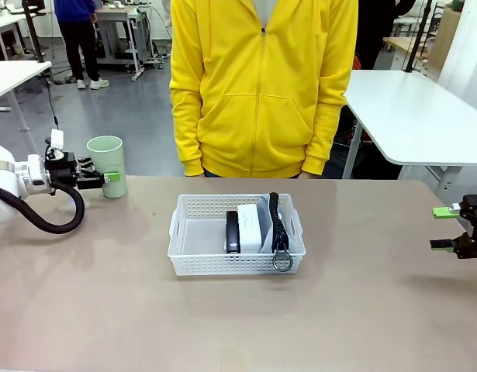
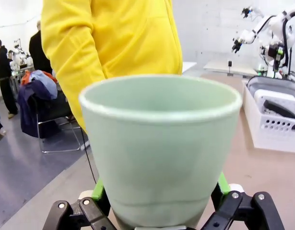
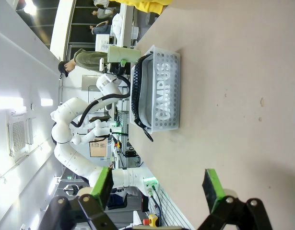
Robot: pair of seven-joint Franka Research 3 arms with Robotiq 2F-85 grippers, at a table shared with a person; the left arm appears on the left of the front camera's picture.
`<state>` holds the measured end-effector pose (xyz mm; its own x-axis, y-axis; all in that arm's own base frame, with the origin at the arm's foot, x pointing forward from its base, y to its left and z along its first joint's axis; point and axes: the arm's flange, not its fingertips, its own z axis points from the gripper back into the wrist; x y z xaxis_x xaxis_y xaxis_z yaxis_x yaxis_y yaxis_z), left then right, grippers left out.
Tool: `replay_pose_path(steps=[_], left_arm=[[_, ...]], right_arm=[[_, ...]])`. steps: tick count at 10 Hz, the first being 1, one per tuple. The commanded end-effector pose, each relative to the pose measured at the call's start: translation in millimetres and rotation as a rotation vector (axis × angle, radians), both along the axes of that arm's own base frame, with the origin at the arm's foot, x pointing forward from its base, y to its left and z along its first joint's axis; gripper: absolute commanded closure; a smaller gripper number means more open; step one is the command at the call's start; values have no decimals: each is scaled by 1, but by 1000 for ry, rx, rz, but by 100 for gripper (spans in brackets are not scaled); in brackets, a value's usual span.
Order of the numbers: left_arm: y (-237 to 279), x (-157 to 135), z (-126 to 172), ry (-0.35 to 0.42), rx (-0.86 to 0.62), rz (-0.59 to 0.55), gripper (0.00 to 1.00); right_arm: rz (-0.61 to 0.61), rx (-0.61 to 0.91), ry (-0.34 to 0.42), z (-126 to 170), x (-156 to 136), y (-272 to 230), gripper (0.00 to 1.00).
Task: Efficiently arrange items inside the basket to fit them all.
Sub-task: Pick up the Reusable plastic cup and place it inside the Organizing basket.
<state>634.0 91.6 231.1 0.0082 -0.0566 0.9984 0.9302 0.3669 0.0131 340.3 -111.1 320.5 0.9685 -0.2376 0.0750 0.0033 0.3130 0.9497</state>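
Observation:
The pale green tumbler cup (image 1: pixel 108 164) (image 2: pixel 161 143) stands upright on the table at the far left. My left gripper (image 1: pixel 103 177) (image 2: pixel 160 191) is open, its green pads (image 2: pixel 98 189) flanking the cup's lower part; I cannot tell whether they touch it. The white basket (image 1: pixel 193 234) (image 2: pixel 269 132) (image 3: pixel 167 91) sits mid-table. In its right half stand the black stapler (image 1: pixel 233 231), the white boxy device (image 1: pixel 250 226) (image 2: pixel 277 98) and the grey pencil pouch (image 1: pixel 278 223) (image 3: pixel 147 91) on edge against the right wall. My right gripper (image 1: pixel 442 229) (image 3: pixel 159 187) hovers open at the right edge, holding nothing.
A person in a yellow hoodie (image 1: pixel 261 85) stands close behind the table's far edge, hands not visible. The basket's left half is bare. A white side table (image 1: pixel 416 116) stands at the back right. Bare tabletop (image 1: pixel 238 325) lies in front of the basket.

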Motion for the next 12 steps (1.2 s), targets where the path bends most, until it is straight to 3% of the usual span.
replay_pose_path(steps=[1,4,5,6,7,8,9,11,12], left_arm=[[2,-1,18,-22,-45,16,0],[1,-2,25,-19,-59,32,0],[0,-3,24,-26,-29,24,55],[0,-4,24,-21,-31,14,55],[0,-5,25,-26,-25,20,100],[1,-6,25,-30,-17,24,57],[1,-7,26,-34,-15,29,100],[2,-7,26,-35,-19,34,100],[3,-8,27,-35,-18,38,62]], right_arm=[[-11,13,-8,4,1,1,0],[-11,13,-8,4,1,1,0],[-11,13,-8,4,1,1,0],[-11,13,-8,4,1,1,0],[-11,13,-8,4,1,1,0],[-11,13,-8,4,1,1,0],[-11,13,-8,4,1,1,0],[-11,13,-8,4,1,1,0],[-11,13,-8,4,1,1,0]])
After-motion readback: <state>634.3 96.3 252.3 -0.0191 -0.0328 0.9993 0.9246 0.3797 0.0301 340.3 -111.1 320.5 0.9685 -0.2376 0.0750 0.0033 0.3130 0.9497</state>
